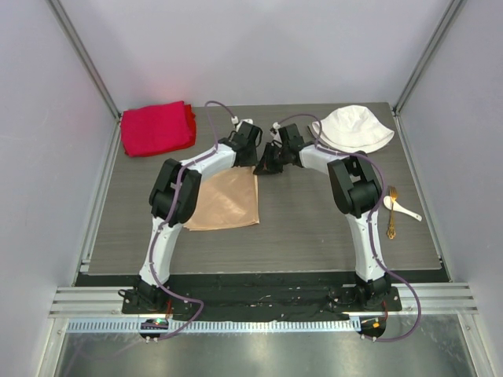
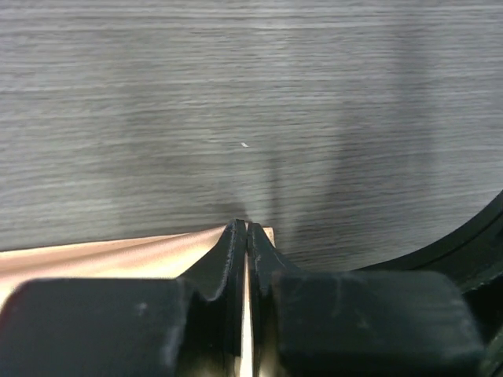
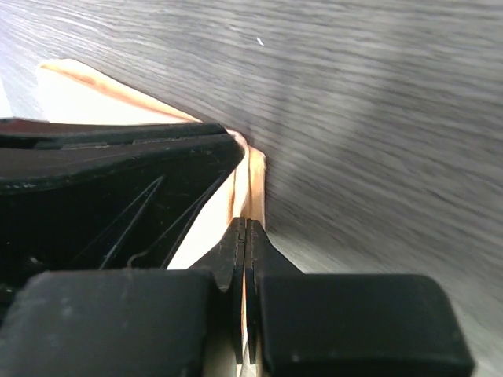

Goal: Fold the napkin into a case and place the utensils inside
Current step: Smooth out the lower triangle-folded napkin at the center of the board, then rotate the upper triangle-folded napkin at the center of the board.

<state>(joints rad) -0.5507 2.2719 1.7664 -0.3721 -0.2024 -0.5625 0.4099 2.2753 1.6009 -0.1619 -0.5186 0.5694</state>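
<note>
A red cloth (image 1: 157,129) lies at the far left of the tabletop (image 1: 299,228). The napkin (image 1: 226,200) lies flat, left of centre. The left fingers (image 2: 247,236) are clamped together on its far right corner. The right fingers (image 3: 246,232) are clamped on the same corner, just beside them. A white hat (image 1: 354,129) sits at the far right. The fork (image 1: 391,220) and spoon (image 1: 407,210) lie together near the right edge, well apart from the napkin.

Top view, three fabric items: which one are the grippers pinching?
The peach-tan napkin, centre-left: left gripper and right gripper are both shut on its far corner. The red cloth and white hat lie untouched at the back.
</note>
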